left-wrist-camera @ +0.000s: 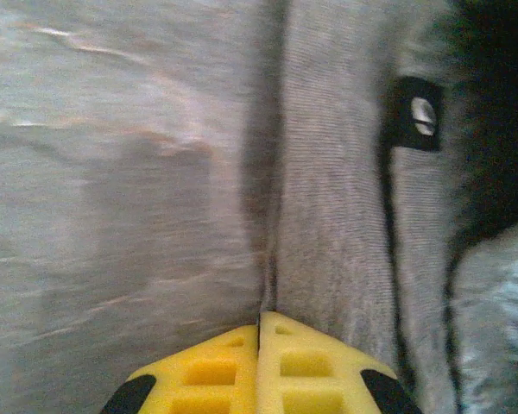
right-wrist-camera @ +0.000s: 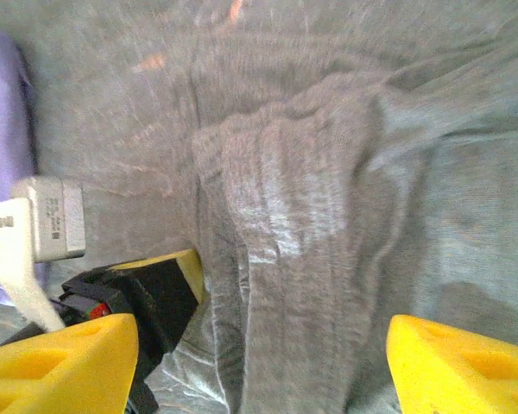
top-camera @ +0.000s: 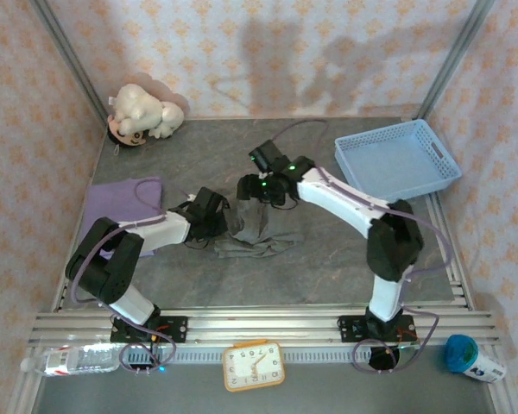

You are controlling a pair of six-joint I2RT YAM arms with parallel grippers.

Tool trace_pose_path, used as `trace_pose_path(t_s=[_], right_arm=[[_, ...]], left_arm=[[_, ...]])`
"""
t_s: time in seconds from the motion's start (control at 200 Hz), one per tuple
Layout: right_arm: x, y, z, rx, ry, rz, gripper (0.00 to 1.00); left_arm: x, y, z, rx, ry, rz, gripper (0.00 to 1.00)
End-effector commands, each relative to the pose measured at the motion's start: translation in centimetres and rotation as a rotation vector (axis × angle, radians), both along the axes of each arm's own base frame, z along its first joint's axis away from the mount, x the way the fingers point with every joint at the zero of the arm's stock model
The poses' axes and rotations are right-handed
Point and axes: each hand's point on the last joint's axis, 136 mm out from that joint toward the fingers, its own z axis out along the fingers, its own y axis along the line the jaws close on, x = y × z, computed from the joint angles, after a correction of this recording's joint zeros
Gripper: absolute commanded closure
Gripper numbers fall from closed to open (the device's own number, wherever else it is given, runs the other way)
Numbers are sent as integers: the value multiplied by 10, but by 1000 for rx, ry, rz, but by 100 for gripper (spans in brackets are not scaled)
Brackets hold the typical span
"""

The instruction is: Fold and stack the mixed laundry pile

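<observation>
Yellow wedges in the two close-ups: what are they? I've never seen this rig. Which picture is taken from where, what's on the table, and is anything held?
They are gripper fingers on two robot arms. The wide picture looks down from above; each close-up comes from a camera on one wrist. On the table lie a dark grey shirt, a lilac shirt, a blue basket and a plush toy. The left gripper is pinched shut on the dark grey shirt's edge; the right gripper hangs open over it.
</observation>
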Motion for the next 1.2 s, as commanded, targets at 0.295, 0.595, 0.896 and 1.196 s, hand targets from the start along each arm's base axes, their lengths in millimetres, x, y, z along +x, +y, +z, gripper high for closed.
trace_pose_path(t_s=[0.295,0.595,0.896,1.196], right_arm=[[25,-92,-11,-130,-86,-187,55],[18,-99,-28,-158,-58,-187,57],[10,-112,-37,-200,-47,-194,57],[13,-111,-38,-210,-41,-193,57]], left_arm=[[9,-10,96,26,-219,-116,39],[33,-57,75,41,-193,-200,41],[49,-95,65,-58,-171,-214,54],[42,-104,56,-82,-129,-207,75]])
